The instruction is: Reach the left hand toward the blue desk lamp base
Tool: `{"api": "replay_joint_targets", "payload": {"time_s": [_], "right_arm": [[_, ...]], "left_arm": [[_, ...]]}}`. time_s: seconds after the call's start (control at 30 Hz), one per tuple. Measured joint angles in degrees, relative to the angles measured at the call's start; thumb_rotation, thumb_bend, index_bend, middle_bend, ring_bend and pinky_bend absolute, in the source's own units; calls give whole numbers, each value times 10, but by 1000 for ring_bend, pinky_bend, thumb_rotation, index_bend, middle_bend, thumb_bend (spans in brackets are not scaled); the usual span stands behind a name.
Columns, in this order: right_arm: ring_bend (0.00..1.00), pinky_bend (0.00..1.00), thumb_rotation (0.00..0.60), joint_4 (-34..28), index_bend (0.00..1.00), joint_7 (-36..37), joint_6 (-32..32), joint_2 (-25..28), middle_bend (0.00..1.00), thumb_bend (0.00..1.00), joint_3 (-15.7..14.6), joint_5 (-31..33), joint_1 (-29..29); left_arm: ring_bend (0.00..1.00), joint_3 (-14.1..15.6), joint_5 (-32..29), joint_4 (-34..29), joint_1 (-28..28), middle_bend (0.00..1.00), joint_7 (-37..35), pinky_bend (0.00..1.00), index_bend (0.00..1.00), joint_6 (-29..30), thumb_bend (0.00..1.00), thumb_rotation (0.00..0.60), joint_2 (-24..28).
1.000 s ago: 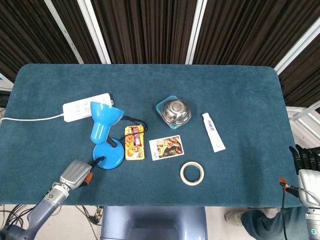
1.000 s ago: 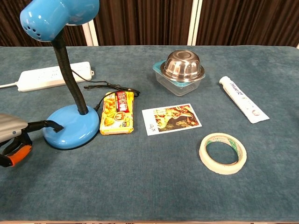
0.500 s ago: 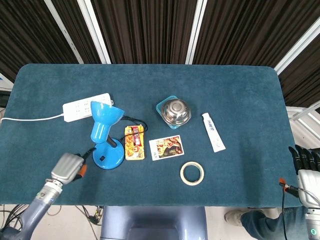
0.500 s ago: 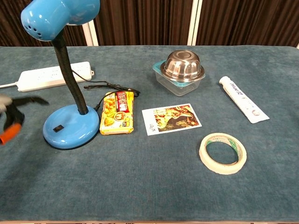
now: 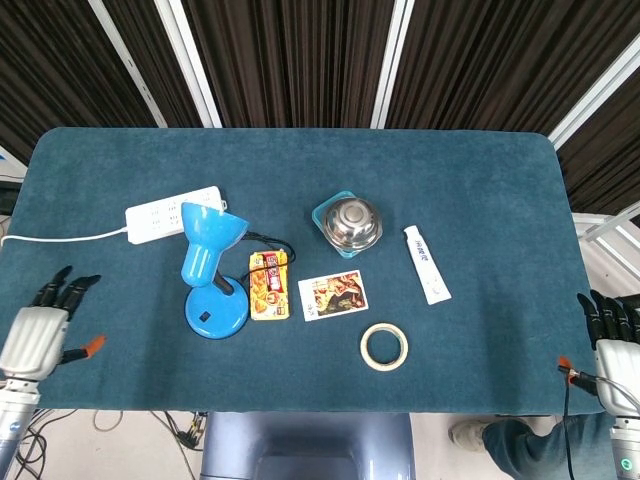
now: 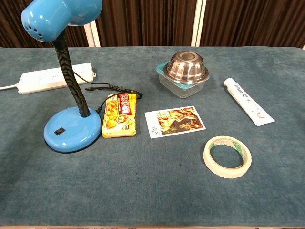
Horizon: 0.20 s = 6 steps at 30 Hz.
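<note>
The blue desk lamp stands left of the table's middle, its round base (image 5: 215, 312) (image 6: 72, 130) flat on the cloth and its shade (image 5: 208, 235) (image 6: 59, 16) bent over on a black gooseneck. My left hand (image 5: 38, 325) hovers at the table's front left edge, well to the left of the base, fingers stretched out and apart, holding nothing. The chest view does not show it. My right hand (image 5: 612, 335) hangs beyond the table's right front corner, fingers straight, empty.
A white power strip (image 5: 172, 213) lies behind the lamp, its black cord (image 6: 112, 88) running to the base. Right of the base lie a snack packet (image 6: 120, 114), a photo card (image 6: 174, 121), a tape roll (image 6: 228, 156), a steel bowl on a container (image 6: 186, 71) and a white tube (image 6: 248, 108).
My left hand has pulled away from the lamp base, sliding left to the table's edge and out of the chest view. The lamp and the right hand have stayed put.
</note>
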Motion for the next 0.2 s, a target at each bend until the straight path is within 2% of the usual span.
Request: {"api": "replay_joint_targets", "payload": {"time_s": [0.2], "right_arm": [[39,0,600,2,0,2,-2,0,60,286,1,3,1]], "left_arm": [[0,-7,-17,18,7,146,-16,144,145,-7,130,600,-1]]}}
